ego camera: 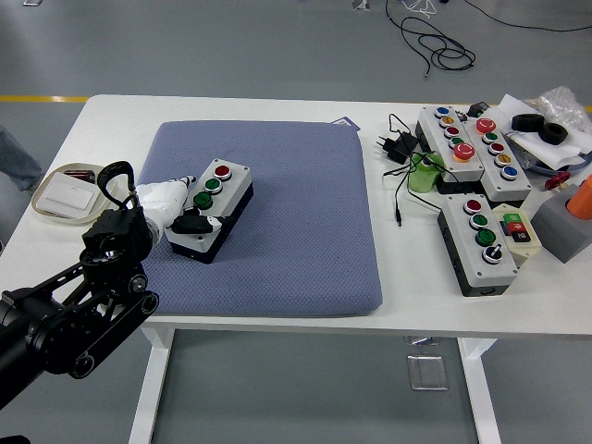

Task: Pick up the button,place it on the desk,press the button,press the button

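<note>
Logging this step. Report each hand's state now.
Left hand: on the near end of the button box; grip cannot be told.
Right hand: not in view.

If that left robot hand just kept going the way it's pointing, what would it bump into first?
It is practically there already: the left robot hand points rightward across the near end of the grey button box on the blue mat, fingers just in front of its lower green button. Whether it touches yet is unclear.
</note>
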Motion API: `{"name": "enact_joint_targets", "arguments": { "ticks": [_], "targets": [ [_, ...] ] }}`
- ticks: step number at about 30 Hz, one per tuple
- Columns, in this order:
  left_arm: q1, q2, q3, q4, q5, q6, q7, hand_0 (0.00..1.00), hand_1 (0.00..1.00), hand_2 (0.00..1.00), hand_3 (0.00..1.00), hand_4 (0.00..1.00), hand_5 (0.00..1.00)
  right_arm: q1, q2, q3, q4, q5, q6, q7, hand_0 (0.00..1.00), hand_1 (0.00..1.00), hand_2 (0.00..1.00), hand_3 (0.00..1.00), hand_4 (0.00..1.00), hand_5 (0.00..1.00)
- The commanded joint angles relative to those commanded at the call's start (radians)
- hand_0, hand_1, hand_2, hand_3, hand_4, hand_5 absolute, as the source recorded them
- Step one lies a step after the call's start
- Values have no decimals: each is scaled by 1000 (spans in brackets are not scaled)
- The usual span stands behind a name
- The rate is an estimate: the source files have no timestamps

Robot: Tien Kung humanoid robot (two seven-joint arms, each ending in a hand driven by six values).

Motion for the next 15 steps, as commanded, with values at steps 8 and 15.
{"name": "enact_joint_targets", "arguments": {
  "ticks": [8,15],
  "targets": [
    [-9,6,-10,19,28,-87,0,509,521,648,692,746,170,-2,0,2,0,-1,0,0,640,476,616,562,304,225],
    [-20,8,-13,22,74,-129,0,478,461,582,663,711,124,2,0,0,0,4,-2,2,639,475,616,563,304,225]
  ]
}}
